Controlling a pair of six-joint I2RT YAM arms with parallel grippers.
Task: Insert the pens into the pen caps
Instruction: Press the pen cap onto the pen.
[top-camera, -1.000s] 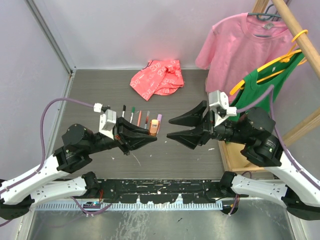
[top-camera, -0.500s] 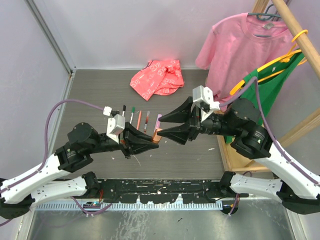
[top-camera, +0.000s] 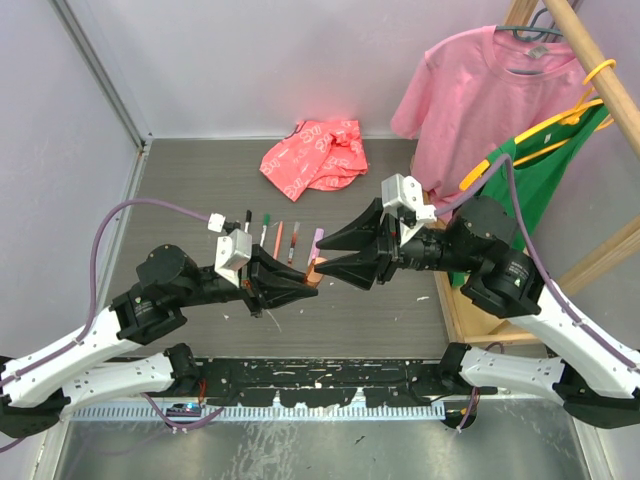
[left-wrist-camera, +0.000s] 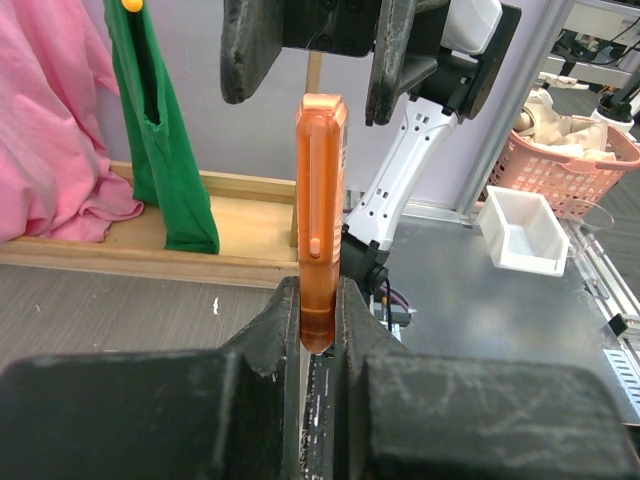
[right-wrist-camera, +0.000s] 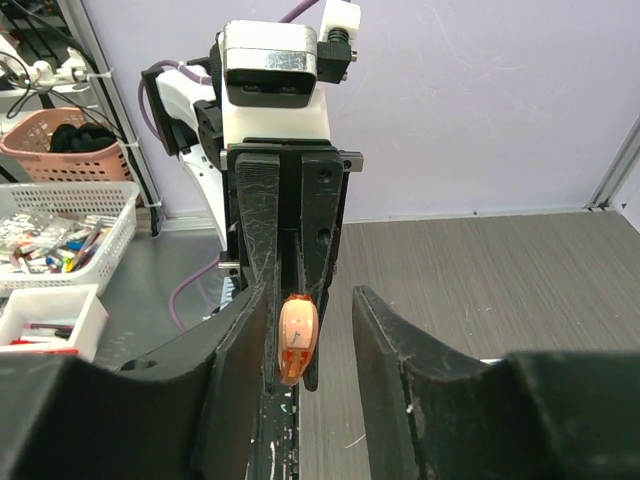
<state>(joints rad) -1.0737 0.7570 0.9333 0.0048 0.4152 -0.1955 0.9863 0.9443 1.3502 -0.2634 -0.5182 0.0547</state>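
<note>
My left gripper (top-camera: 308, 277) is shut on the short orange pen (top-camera: 314, 268) and holds it above the table, pointing at my right gripper. In the left wrist view the orange pen (left-wrist-camera: 320, 210) stands up from between my left fingers (left-wrist-camera: 270, 330); its upper part has a clip. My right gripper (top-camera: 327, 255) is open, with its fingers on either side of the pen's end (right-wrist-camera: 298, 338), not touching it. On the table lie a row of pens: two white markers (top-camera: 248, 224), a salmon-orange pen (top-camera: 279, 236), a dark red pen (top-camera: 294, 240) and a pink highlighter (top-camera: 318, 240).
A red patterned cloth (top-camera: 315, 155) lies at the back of the table. A pink T-shirt (top-camera: 470, 90) and a green garment (top-camera: 520, 175) hang from a wooden rack (top-camera: 590, 60) on the right. Small white scraps dot the table's front.
My right arm has moved toward my left. My right gripper swung left so its open fingers now flank the end of the orange pen in my left gripper. Little moved in the last half second.
</note>
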